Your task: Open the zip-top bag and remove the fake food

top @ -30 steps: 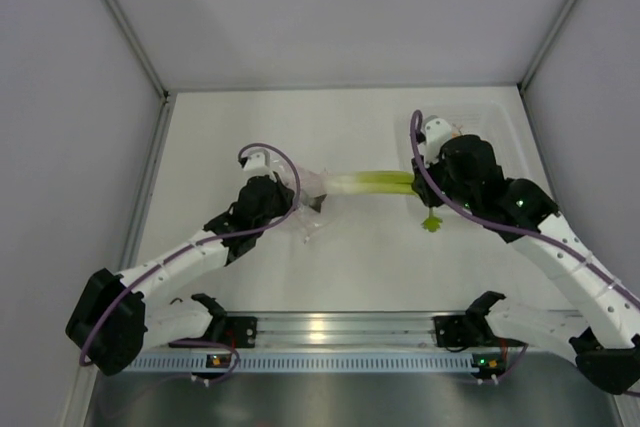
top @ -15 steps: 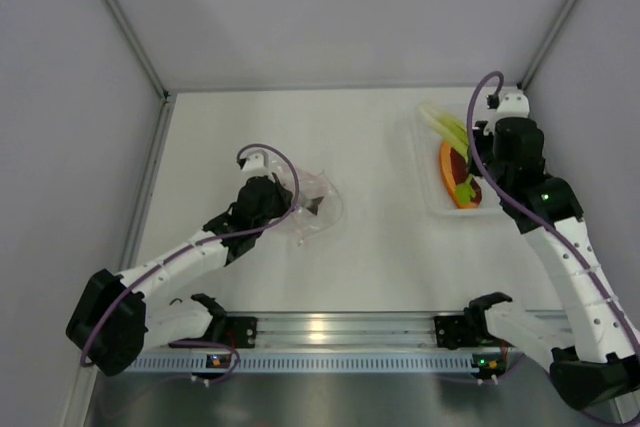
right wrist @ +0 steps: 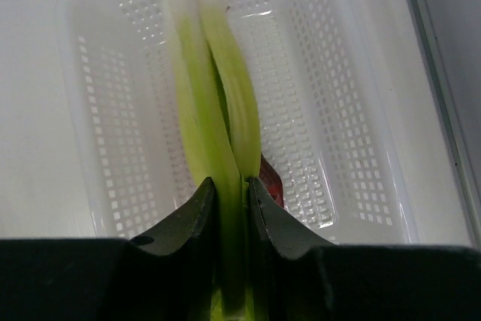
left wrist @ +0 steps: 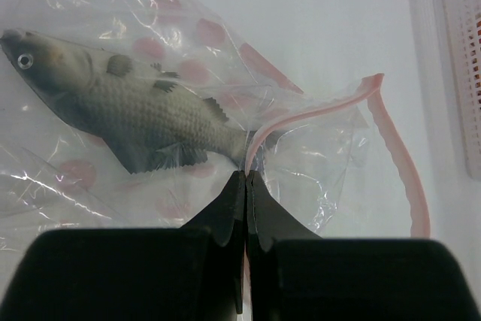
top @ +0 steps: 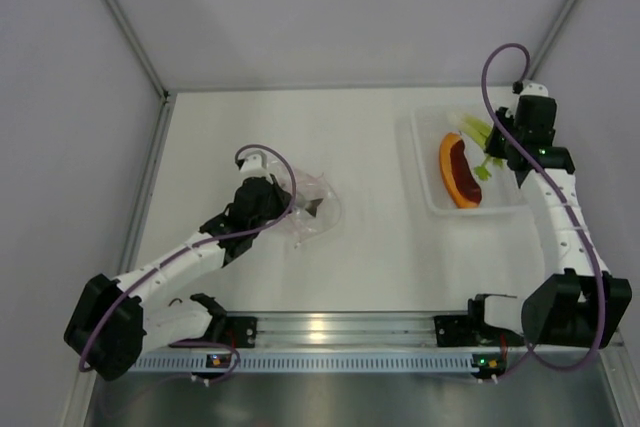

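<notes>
Your left gripper [left wrist: 246, 180] pinches the clear crinkly zip-top bag [left wrist: 316, 148] steady; your right gripper [right wrist: 231, 186] clenches the yellow-green celery stalk [right wrist: 214, 95], seemingly over the clear tray [right wrist: 338, 110].

A white tabletop [top: 370, 267] spreads beneath the left gripper [top: 287, 197] and the right gripper [top: 490, 160]. A pale grey side wall [top: 70, 147] rises well left of the left one, a second side wall [top: 600, 57] just right of the right one, and a back wall [top: 340, 17] beyond both. Nearer than both, an aluminium rail [top: 330, 327] catches soft glare.

Silver-grey fish [left wrist: 128, 110], yellow-green celery [right wrist: 214, 133], seemingly pink-dotted bag [left wrist: 319, 159]
</notes>
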`<state>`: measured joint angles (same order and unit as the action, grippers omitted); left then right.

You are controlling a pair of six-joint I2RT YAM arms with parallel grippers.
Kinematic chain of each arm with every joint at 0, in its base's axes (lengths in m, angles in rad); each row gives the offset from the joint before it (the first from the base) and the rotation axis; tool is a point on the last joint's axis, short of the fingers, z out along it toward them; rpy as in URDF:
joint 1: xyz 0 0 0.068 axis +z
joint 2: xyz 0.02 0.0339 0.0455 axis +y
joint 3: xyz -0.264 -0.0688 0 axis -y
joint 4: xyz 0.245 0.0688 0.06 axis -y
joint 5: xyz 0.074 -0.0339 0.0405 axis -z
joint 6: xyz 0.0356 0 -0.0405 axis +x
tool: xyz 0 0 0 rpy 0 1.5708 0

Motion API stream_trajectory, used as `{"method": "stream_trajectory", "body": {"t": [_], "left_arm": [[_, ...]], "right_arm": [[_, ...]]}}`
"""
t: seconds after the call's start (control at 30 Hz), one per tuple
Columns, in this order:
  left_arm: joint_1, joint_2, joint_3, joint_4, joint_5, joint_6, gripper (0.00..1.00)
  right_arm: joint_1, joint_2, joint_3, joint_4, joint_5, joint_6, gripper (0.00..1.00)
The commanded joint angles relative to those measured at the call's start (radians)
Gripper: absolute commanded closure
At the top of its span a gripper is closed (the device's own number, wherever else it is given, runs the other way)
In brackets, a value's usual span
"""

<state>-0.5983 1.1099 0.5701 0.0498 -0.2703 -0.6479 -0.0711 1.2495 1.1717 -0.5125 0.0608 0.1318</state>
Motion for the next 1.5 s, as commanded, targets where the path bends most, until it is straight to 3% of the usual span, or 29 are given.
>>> {"method": "stream_trajectory", "body": {"t": [0.0, 0.13, 0.27, 0.43, 0.47, 0.5, 0.57, 0.73, 0.87, 0.9, 0.97, 1.0, 1.03, 1.07, 1.13, 1.37, 1.47], "left_arm": [[0.014, -0.027, -0.006, 0.012, 0.013, 0.017, 1.00], [0.017, -0.009, 0.005, 0.012, 0.036, 0.014, 1.00], [0.017, -0.022, 0.014, 0.010, 0.055, 0.024, 1.00], [0.017, -0.044, 0.034, -0.016, 0.106, 0.034, 1.00], [0.017, -0.047, 0.036, -0.018, 0.112, 0.034, 1.00], [0.017, -0.050, 0.039, -0.018, 0.124, 0.034, 1.00], [0.017, -0.050, 0.051, -0.018, 0.160, 0.033, 1.00], [0.017, -0.045, 0.079, -0.018, 0.192, 0.021, 1.00], [0.017, -0.045, 0.112, -0.018, 0.223, 0.008, 1.00], [0.017, -0.045, 0.119, -0.018, 0.227, 0.005, 1.00], [0.015, -0.047, 0.129, -0.019, 0.238, 0.002, 1.00], [0.015, -0.048, 0.138, -0.019, 0.238, -0.001, 1.00], [0.015, -0.048, 0.145, -0.021, 0.241, -0.002, 1.00], [0.015, -0.048, 0.151, -0.022, 0.241, -0.004, 1.00], [0.014, -0.050, 0.163, -0.024, 0.246, -0.012, 1.00], [0.015, -0.050, 0.206, -0.024, 0.266, -0.053, 1.00], [0.014, -0.047, 0.237, -0.024, 0.310, -0.073, 1.00]], "right_arm": [[-0.018, -0.041, 0.008, 0.115, -0.087, -0.034, 1.00], [-0.045, 0.039, 0.011, 0.106, -0.092, -0.054, 0.98], [-0.082, 0.137, 0.042, 0.063, -0.014, -0.040, 0.63], [-0.084, 0.182, 0.074, 0.011, 0.117, -0.018, 0.48], [-0.084, 0.180, 0.086, 0.006, 0.132, -0.018, 0.25], [-0.084, 0.173, 0.091, 0.003, 0.145, -0.015, 0.20], [-0.084, 0.157, 0.106, -0.007, 0.151, -0.012, 0.01], [-0.007, 0.041, 0.065, 0.037, 0.150, 0.009, 0.00], [0.256, -0.102, -0.056, 0.188, 0.196, 0.026, 0.01], [0.276, -0.132, -0.097, 0.254, 0.135, 0.107, 0.01], [0.280, -0.217, -0.257, 0.386, -0.181, 0.217, 0.01], [0.272, -0.231, -0.306, 0.574, -0.335, 0.247, 0.01], [0.269, -0.237, -0.358, 0.627, -0.483, 0.293, 0.13], [0.296, -0.236, -0.366, 0.666, -0.516, 0.331, 0.19], [0.356, -0.231, -0.363, 0.686, -0.501, 0.359, 0.24], [0.779, -0.197, -0.323, 0.660, -0.224, 0.338, 0.40], [0.856, -0.115, -0.287, 0.619, -0.136, 0.331, 0.48]]}}
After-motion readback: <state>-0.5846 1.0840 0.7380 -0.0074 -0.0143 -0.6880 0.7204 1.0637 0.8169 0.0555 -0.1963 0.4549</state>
